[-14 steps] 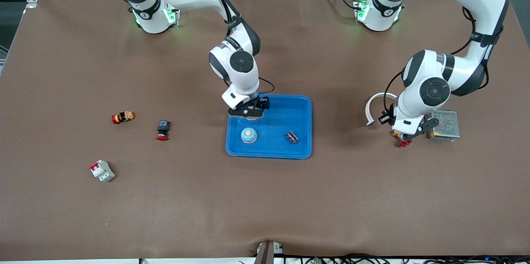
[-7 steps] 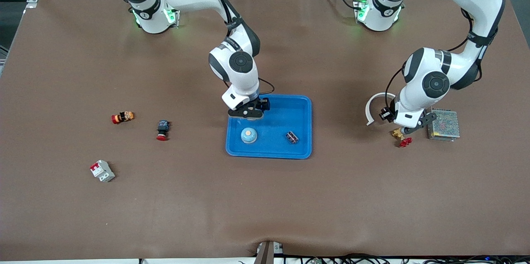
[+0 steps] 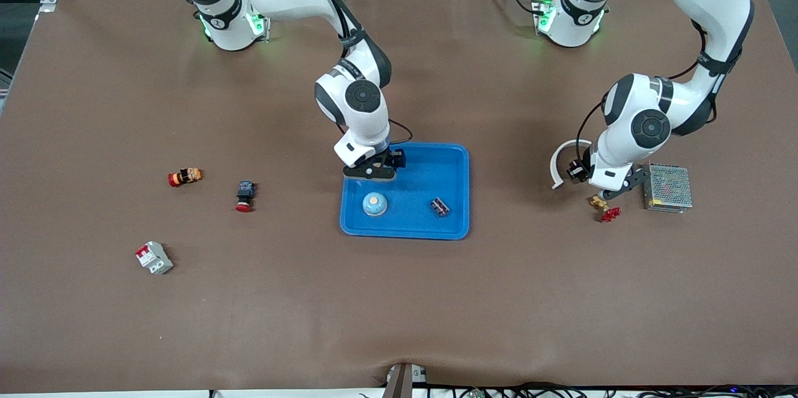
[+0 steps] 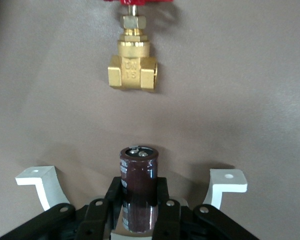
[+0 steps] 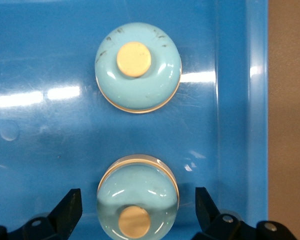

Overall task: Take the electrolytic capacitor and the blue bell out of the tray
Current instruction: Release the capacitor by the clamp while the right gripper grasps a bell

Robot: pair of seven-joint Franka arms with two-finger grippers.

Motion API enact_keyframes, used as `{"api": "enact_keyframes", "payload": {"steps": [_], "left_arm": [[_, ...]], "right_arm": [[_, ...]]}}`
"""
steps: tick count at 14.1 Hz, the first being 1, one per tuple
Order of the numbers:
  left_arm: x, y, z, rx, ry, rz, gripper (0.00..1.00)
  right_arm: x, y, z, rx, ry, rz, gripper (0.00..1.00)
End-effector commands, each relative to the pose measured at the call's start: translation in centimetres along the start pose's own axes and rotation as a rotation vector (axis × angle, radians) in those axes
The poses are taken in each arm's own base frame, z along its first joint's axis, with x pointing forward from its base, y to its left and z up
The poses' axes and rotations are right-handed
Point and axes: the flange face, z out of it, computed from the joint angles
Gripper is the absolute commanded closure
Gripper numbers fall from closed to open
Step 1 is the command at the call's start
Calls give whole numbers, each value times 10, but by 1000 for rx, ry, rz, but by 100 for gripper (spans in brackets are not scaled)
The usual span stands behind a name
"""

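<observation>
The pale blue domed bell (image 3: 374, 203) lies at 7 o'clock in the bright blue plastic tray (image 3: 449, 161). The right gripper (image 3: 373, 171) is spread wide over the tray, at the bell's 12 o'clock. The dome is judged rigid, light and slippery, best taken across its lower rim. The dark brown cylindrical electrolytic capacitor (image 4: 139, 170) is clamped in the left gripper (image 4: 139, 197) over the table.

Bare tray (image 3: 449, 167) floor between blue bell (image 3: 374, 203) and capacitor (image 3: 440, 206).

Left jaws clamped, right jaws spread
</observation>
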Motion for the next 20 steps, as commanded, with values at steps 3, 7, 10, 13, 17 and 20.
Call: {"api": "enact_keyframes", "payload": {"steps": [3, 7, 10, 13, 17, 20], "left_arm": [[6, -11, 9, 27, 26, 45, 100], [9, -10, 14, 17, 24, 31, 93], [13, -6, -1, 12, 51, 29, 45], [20, -4, -19, 16, 75, 31, 0], [43, 17, -83, 51, 93, 21, 0], [52, 52, -144, 27, 57, -1, 0]], "right_arm": [[0, -1, 0, 1, 16, 3, 0], [0, -2, 0, 2, 17, 2, 17], [0, -2, 0, 2, 17, 2, 36], [0, -3, -2, 6, 18, 1, 50], [6, -2, -13, 7, 18, 0, 55], [17, -1, -50, -6, -1, 9, 57]]}}
